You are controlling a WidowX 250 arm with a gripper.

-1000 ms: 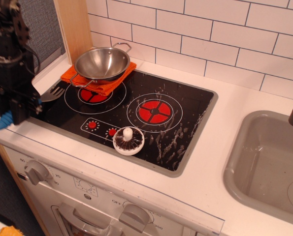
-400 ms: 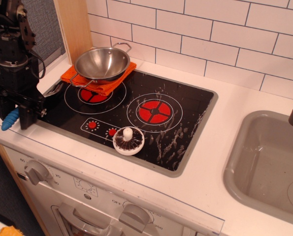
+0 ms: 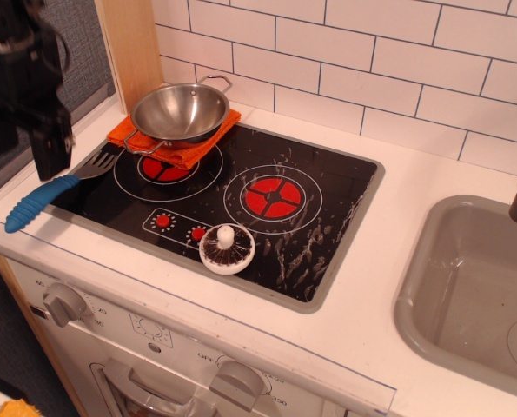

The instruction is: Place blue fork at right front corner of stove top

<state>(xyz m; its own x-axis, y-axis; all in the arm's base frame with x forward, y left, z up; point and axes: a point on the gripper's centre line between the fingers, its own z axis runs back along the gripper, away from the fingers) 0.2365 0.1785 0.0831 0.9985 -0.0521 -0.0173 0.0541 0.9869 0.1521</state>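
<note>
The blue fork lies flat across the left front edge of the stove top. Its blue handle rests on the white counter and its grey tines point toward the left burner. My gripper hangs above and just behind the fork, at the far left. It is blurred, its two fingers stand apart with nothing between them, and it does not touch the fork. The stove top's right front corner is bare black glass with white scuffs.
A steel pan sits on an orange cloth over the back left burner. A white round knobbed piece stands at the stove's front middle. A grey sink is at the right. A wooden panel and the tile wall stand behind.
My gripper has let go of the fork and risen straight up. The fork now lies uncovered on the left stove edge, its whole handle showing.
</note>
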